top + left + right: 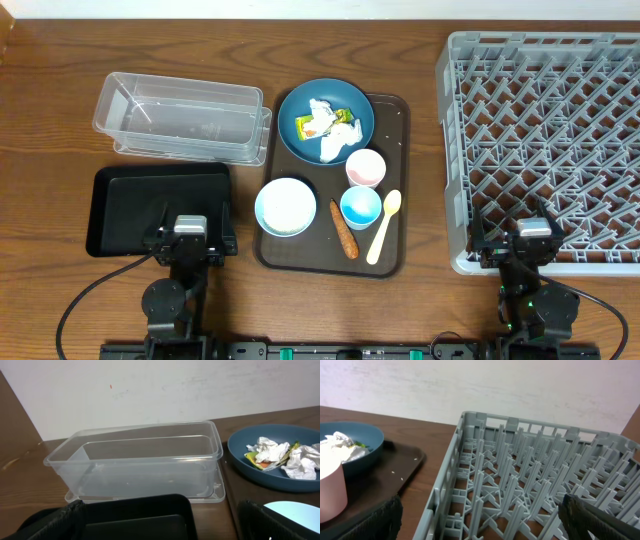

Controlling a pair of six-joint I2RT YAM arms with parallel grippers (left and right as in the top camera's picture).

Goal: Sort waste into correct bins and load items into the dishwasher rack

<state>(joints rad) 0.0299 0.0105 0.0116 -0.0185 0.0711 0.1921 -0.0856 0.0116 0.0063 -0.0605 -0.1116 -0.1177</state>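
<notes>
A clear tub (185,118) stands toward the desk's far left, with a black tray (130,210) nearer the front edge. At mid-desk, a brown tray (395,112) carries a blue plate (298,103) holding tissue (335,145) and a wrapper (312,125), plus a bowl (286,207), pink cup (365,167), blue cup (361,207), spoon (383,228) and carrot (344,230). A grey rack (540,140) fills the right edge. The left gripper (190,238) and right gripper (533,238) hang at the front edge, jaws apart.

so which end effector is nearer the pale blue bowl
Left. The left end effector is over the black tray beside the bowl; the right end effector is far off at the rack.
</notes>
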